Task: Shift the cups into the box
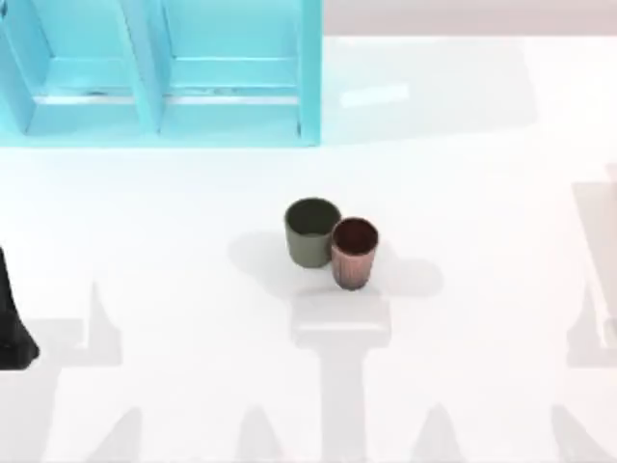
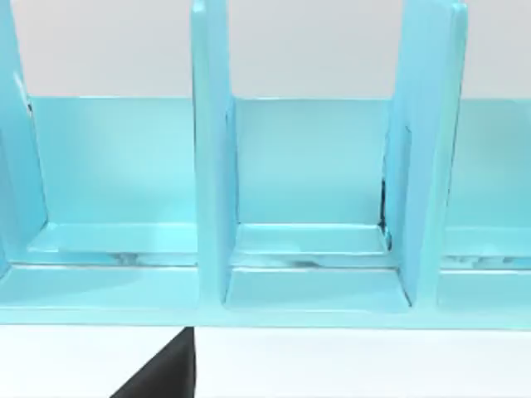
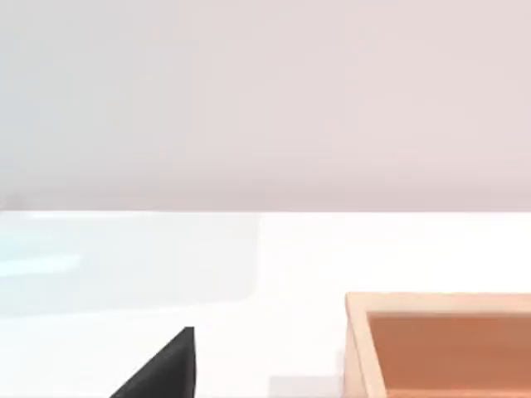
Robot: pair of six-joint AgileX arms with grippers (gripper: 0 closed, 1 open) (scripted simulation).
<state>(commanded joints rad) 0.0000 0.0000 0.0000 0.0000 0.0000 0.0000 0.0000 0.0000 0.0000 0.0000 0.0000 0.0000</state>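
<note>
1. Cups sit mid-bench in the top view: olive-grey cup (image 1: 311,232) on the left, coppery ribbed cup (image 1: 354,253) on its right and slightly nearer the front edge. Both upright, mouths up, rims touching or nearly so; cannot tell which.
2. White bench (image 1: 174,241) lies bare all round the pair, with open room on the left, right, front and back. Grey shadows fall across the front part.
3. Turquoise rack (image 1: 154,77) stands at the back left, well apart from the cups. Upright dividers split it into compartments. Its right edge ends about above the olive-grey cup.
4. Left wrist view faces that rack (image 2: 307,240) head-on: two tall dividers, low front lip, bays open on top. White bench strip shows at its foot.
5. Left arm (image 1: 12,318) shows as a dark shape at the left edge of the top view, parked well clear of the cups. Left claw (image 2: 162,373) shows as a dark wedge only; open or closed, cannot tell.
6. Right wrist view shows an orange-tan box (image 3: 440,344) on the bench, corner and pale rim visible, cut by the picture edge.
7. Right claw (image 3: 162,373) shows as a dark wedge too, beside the box but apart; state cannot be told.
</note>
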